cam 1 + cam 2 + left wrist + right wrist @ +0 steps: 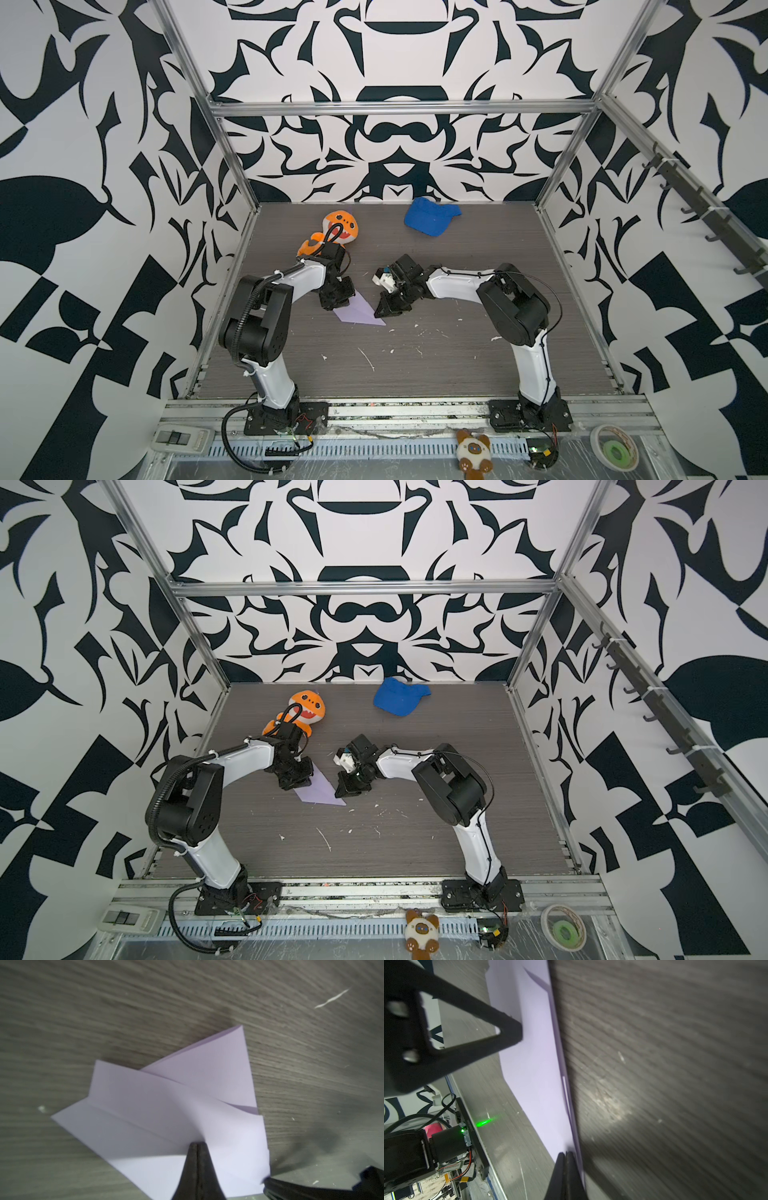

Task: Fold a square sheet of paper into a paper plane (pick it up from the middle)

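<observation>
Risk: the upper flap of the paper plane (166, 1109) is bowed, not flat. If the left claw (198, 1145) is dragged or lifted, that layer is likely to spring open or be creased off-line. The thin sheet may also be slid across the smooth bench (415, 365).

Left claw: pressed together, tips set on the paper toward its wide end. Whether a layer is caught between them cannot be told.

Right claw (565, 1154): pressed together, tips at the long folded edge near the pointed end.

The plane is found mid-bench, between both claws.
</observation>
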`<state>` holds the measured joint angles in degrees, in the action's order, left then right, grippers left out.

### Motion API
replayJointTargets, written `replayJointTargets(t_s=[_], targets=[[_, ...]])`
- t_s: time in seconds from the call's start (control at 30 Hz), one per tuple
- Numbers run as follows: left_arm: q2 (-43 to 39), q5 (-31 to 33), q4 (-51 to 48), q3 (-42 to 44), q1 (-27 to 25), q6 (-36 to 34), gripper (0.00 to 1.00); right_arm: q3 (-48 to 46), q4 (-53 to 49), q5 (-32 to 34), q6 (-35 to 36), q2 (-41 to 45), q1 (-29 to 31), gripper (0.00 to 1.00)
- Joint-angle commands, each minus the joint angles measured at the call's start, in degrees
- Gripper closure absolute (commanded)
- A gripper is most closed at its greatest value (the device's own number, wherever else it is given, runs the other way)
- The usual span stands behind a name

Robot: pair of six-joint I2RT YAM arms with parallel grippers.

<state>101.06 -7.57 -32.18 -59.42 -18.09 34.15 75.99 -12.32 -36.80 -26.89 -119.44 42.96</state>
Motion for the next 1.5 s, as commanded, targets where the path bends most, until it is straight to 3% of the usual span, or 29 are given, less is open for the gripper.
replayJointTargets(t_s=[0.0, 0.33, 0.97, 1.47], targets=[[3.6, 4.7, -2.8, 1.0, -0.2, 0.1, 0.97, 4.3, 1.9, -1.1, -1.7, -0.5, 0.6, 1.0], [4.2, 6.3, -3.8, 0.6, -0.1, 0.4, 0.97, 10.6, 1.9, -1.1, -4.6, -6.5, 1.0, 1.0], [5.6, 10.3, -6.6, -0.9, -0.3, 1.2, 0.98, 9.6, 1.7, -2.9, -3.3, -7.0, 1.6, 1.0], [6.3, 13.7, -9.2, -2.4, -0.3, 0.0, 0.98, -1.7, -0.8, 1.9, -0.7, -1.6, 1.2, 1.0]])
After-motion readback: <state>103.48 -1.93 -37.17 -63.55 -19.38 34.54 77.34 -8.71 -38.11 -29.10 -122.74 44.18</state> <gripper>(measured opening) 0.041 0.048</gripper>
